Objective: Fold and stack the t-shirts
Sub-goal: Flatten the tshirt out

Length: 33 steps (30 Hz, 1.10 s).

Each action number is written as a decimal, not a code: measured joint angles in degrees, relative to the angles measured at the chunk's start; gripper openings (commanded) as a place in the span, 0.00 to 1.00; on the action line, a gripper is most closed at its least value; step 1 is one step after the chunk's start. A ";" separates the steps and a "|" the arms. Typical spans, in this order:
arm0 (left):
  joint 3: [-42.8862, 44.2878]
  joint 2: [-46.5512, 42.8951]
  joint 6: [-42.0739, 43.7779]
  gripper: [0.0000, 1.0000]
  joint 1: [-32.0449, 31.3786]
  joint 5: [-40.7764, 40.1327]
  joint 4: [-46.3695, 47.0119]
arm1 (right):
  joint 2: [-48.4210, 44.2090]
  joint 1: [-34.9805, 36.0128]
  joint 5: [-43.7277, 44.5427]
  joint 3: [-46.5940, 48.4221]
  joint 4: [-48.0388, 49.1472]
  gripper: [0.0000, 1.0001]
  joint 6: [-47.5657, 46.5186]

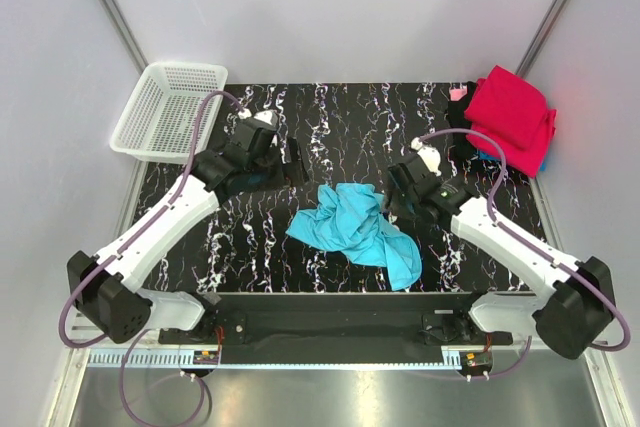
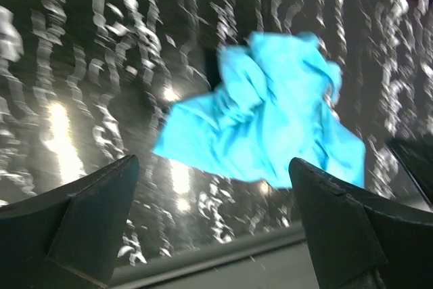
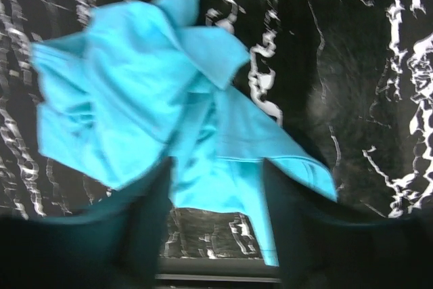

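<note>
Step in hand, by my reading: laying out, as turquoise t-shirt (image 1: pixel 355 232) lies crumpled at centre of tabletop (image 1: pixel 245 242), unfolded. Left fingers (image 2: pixel 91 211) spread wide, empty, at its 10 o'clock; right fingers (image 3: pixel 145 235) apart at its 2 o'clock, pinching nothing. Red t-shirt (image 1: pixel 510 112) tops pile at 2 o'clock. Next move likely calls for pinching opposite edges, pulling flat

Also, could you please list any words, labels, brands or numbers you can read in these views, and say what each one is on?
None can be read. The turquoise shirt, the red shirt and the basket carry no visible print; the table's white marks are only a marbled pattern.
</note>
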 measured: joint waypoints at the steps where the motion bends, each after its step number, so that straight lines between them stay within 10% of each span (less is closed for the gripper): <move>1: -0.66 0.00 -0.48 0.99 0.02 2.08 0.76 | 0.09 -1.86 -2.40 -1.60 0.57 0.44 -0.15; 6: -4.61 -0.02 -3.76 0.99 0.07 11.87 6.62 | 1.90 -6.08 -9.77 -4.61 1.81 0.06 -0.94; 27: -12.52 0.00 -7.39 0.99 -0.15 19.32 12.96 | 15.37 -6.05 -17.57 -6.95 4.79 0.24 -5.27; 30: -13.35 0.00 -7.39 0.99 -0.17 19.30 12.90 | 17.51 -6.05 -17.09 -6.34 4.94 0.00 -6.19; 33: -13.38 0.00 -7.39 0.99 -0.22 19.30 12.98 | 19.69 -6.05 -15.89 -4.63 4.98 0.00 -6.99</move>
